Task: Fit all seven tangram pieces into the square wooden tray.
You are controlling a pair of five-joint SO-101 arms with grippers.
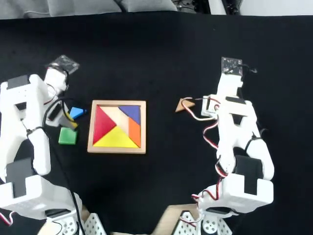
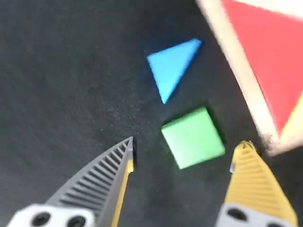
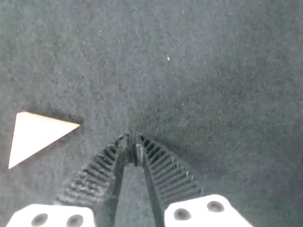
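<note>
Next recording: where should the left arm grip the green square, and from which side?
Probably from straight above, pinching two opposite edges of the green square. It lies flat on the cloth, so only its thin sides offer purchase. The left gripper is open, the square showing between its fingers, and the blue triangle and tray lie clear of it.

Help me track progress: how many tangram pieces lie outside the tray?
3: a blue triangle and a green square left of the tray, a tan triangle right of it. Others may be hidden.
</note>
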